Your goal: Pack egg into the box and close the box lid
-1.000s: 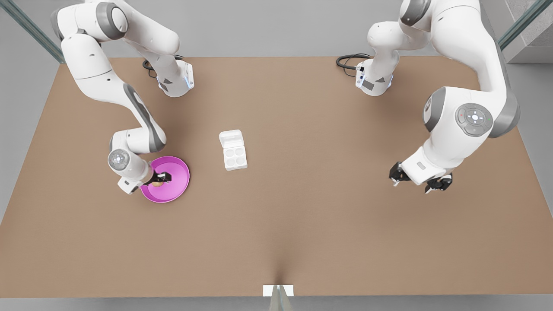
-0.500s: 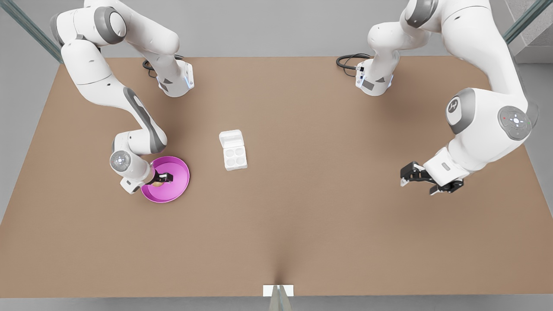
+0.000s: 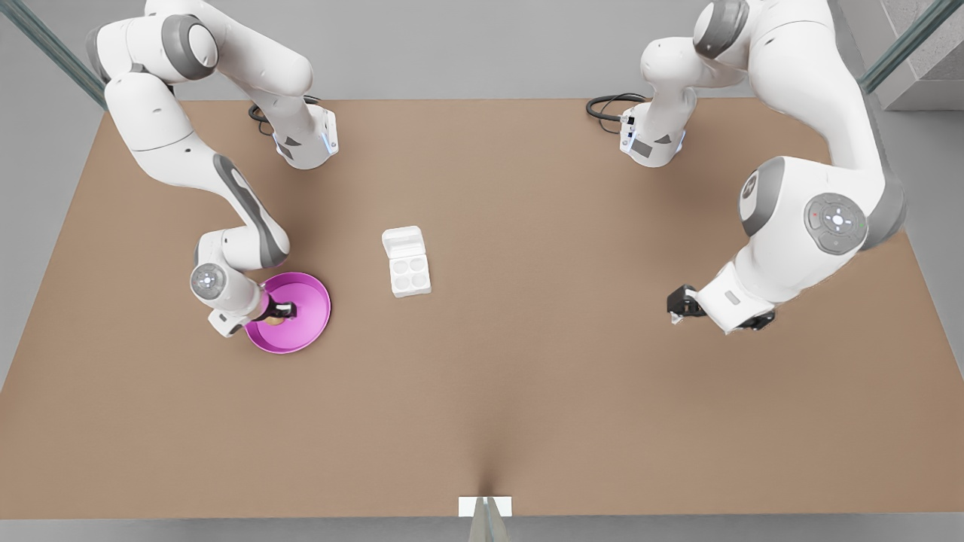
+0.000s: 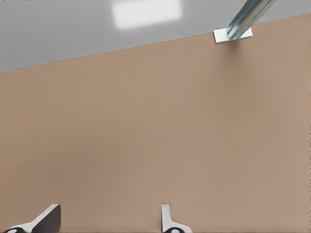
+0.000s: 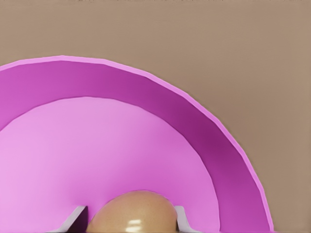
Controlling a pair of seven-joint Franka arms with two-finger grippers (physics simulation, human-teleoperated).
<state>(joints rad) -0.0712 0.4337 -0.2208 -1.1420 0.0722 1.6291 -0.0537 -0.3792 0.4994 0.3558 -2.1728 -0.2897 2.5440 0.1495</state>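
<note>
The tan-brown egg lies on the pink plate at the front view's left. My right gripper reaches low over the plate, shut on the egg with a finger against each side. The white box stands mid-table with its four cups bare. Its box lid lies folded back flat on the far side. My left gripper hovers open over bare table at the front view's right, far from the box.
The brown table stretches wide between the two arms. A metal post on a white foot stands at the near edge. Cables lie by the arm bases at the back.
My left arm swung out toward the front view's right, then back; its gripper now sits a little further left than a second ago. The right gripper's fingers drew in around the egg.
</note>
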